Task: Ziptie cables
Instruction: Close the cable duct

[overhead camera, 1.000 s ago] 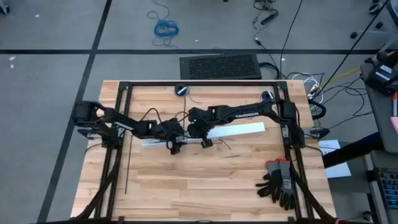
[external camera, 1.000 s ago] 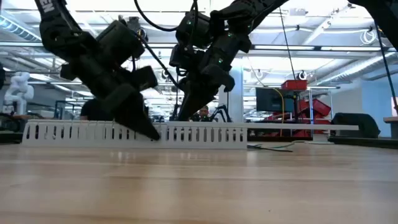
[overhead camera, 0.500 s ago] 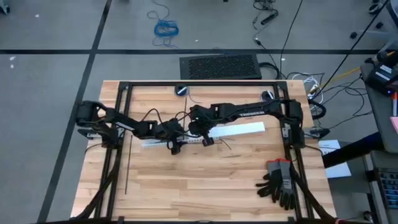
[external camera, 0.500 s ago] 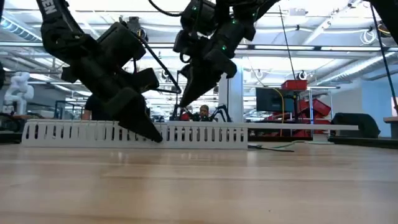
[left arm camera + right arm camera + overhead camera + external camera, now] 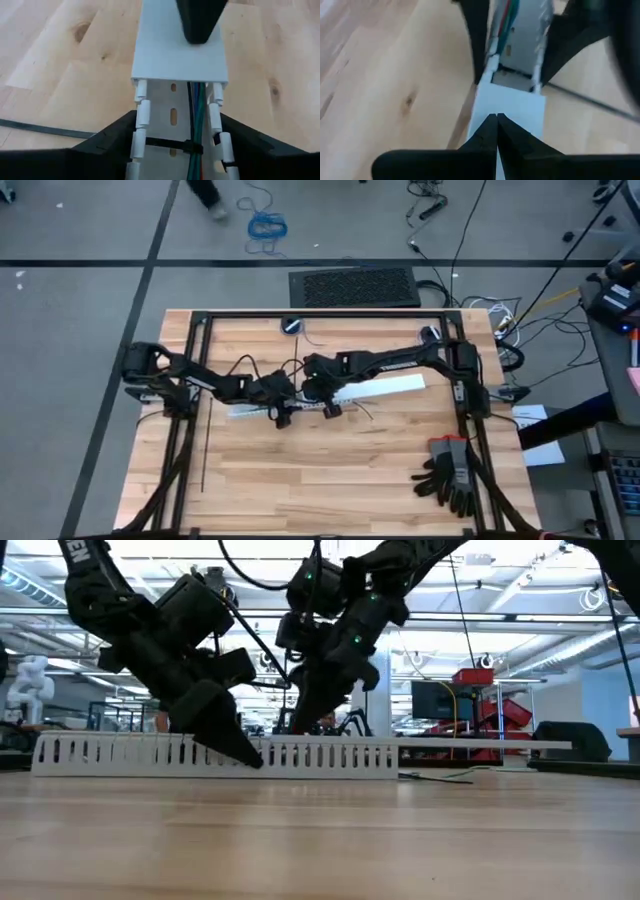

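Observation:
A white slotted duct (image 5: 350,396) lies across the table's middle, and a flat white cover (image 5: 180,50) closes its right part. In its open part lie the cables (image 5: 196,120), blue, green and reddish, with a black ziptie (image 5: 170,146) across them. My left gripper (image 5: 281,413) stands over the open part with a finger on each side of the duct. My right gripper (image 5: 496,118) is shut, its tips on the cover close to the cover's left end. A loose ziptie (image 5: 203,450) lies flat on the table near the left frame bar. My left gripper has the duct's two slotted side walls (image 5: 141,112) between its fingers, across the duct, slanting down from the table's left. The duct lies flat on the table. My right gripper rests its shut fingertips (image 5: 200,30) on the cover's top (image 5: 512,107), coming from above and slanting down.
Black gloves (image 5: 450,472) lie at the front right corner. Black frame bars (image 5: 320,317) run along the table's far, left and right sides. A thin dark wire (image 5: 362,412) lies just in front of the duct. Bare wood fills the near half of the table.
My right gripper, shut throughout, rose a little off the duct's cover and has come back down onto it. My left gripper and the duct have stayed where they were.

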Controlling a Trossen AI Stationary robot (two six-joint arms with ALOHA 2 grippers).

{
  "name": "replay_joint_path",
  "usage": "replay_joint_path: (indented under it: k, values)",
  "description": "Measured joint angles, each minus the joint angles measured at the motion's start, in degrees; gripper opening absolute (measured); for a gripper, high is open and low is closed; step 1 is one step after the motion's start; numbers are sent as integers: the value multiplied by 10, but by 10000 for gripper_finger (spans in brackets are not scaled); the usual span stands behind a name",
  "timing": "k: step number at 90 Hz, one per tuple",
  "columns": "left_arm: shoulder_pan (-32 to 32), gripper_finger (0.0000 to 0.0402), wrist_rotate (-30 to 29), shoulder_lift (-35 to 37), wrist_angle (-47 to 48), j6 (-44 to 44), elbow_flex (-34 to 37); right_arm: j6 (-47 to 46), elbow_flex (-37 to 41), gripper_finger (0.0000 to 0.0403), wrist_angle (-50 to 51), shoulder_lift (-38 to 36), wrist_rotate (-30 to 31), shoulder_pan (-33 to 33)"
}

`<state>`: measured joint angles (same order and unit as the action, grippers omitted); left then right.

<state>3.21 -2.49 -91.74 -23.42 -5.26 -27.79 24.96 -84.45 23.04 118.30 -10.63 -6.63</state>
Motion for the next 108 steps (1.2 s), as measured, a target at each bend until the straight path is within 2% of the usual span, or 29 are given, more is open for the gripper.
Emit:
replay_joint_path:
  k: [21,44,57,67,90,108]
  values:
    - [0,237,1,0,1,0,1,-15,0,0,-71,23,-32,-1]
    - [0,239,10,0,2,11,0,-9,2,0,-96,22,-30,1]
    - [0,259,28,19,23,21,-10,21,5,0,-98,-9,3,12]
    - [0,269,31,50,44,29,-23,21,2,0,-99,-41,0,12]
    - [0,272,27,55,66,27,-22,3,3,0,-52,-43,2,12]
    - [0,272,25,87,164,15,-22,-4,3,0,-40,-43,2,19]
